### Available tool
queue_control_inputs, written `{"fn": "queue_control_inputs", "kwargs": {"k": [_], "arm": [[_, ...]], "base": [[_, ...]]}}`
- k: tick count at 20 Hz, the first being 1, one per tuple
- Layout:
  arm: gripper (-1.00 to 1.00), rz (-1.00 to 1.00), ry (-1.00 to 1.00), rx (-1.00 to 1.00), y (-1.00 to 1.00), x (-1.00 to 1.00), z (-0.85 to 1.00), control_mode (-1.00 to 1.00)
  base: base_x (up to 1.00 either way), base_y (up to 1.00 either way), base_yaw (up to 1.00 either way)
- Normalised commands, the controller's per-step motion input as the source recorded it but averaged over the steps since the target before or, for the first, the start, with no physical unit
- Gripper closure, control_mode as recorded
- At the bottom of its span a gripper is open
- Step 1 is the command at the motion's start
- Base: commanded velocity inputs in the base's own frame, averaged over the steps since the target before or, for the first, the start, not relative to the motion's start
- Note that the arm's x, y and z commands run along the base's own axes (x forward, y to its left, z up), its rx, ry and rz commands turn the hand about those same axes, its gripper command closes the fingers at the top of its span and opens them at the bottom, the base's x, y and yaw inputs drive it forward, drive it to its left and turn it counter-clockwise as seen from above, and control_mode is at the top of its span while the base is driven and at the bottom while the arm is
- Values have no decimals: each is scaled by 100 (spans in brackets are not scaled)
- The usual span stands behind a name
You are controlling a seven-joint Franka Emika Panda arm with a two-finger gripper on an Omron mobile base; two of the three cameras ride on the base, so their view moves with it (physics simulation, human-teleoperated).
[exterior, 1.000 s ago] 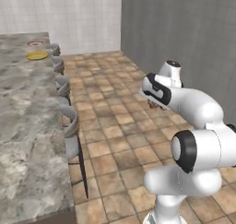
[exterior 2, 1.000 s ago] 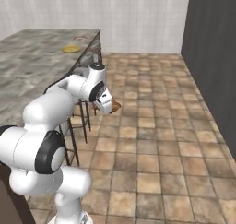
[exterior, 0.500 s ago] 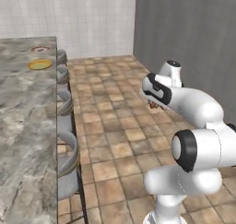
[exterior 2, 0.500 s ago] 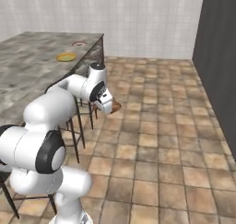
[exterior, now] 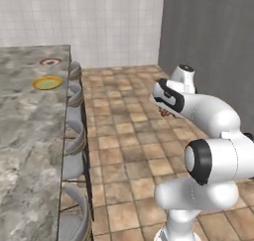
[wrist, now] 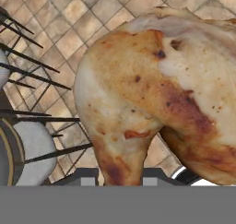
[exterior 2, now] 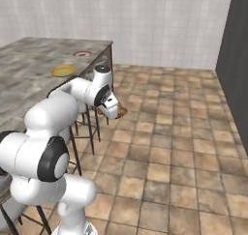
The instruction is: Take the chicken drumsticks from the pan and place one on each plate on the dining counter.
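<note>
My gripper [exterior 2: 114, 111] hangs over the tiled floor beside the dining counter [exterior 2: 29, 60], shut on a golden-brown chicken drumstick [exterior 2: 120, 111]. In the hand view this drumstick [wrist: 152, 94] looms large between the finger tips. From the left base view the gripper [exterior: 165, 110] and drumstick [exterior: 167, 114] sit right of the counter [exterior: 25, 136]. Two plates rest on the counter's far end: a yellow one [exterior: 47, 82] [exterior 2: 63, 71] and a red-rimmed one [exterior: 50, 61] [exterior 2: 83, 53]. The pan is out of view.
Grey round stools [exterior: 74, 136] line the counter's edge between the arm and the plates; one stool [wrist: 32, 149] with dark legs lies below the hand. Brown floor tiles [exterior 2: 184, 132] stretch to the right, toward a dark wall [exterior: 208, 36].
The whole picture has shifted: the base has moved and the counter with its plates now lies nearer and more central. The arm keeps its pose with the drumstick held.
</note>
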Motion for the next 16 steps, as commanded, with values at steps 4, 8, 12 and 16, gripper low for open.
{"fn": "queue_control_inputs", "kwargs": {"k": [4,8,12,16], "arm": [[100,0,0,0,0,0,0,100],[100,0,0,0,0,0,0,100],[100,0,0,0,0,0,0,100],[100,0,0,0,0,0,0,100]], "base": [[100,-30,14],[100,-29,14],[100,-29,15],[100,-30,16]]}}
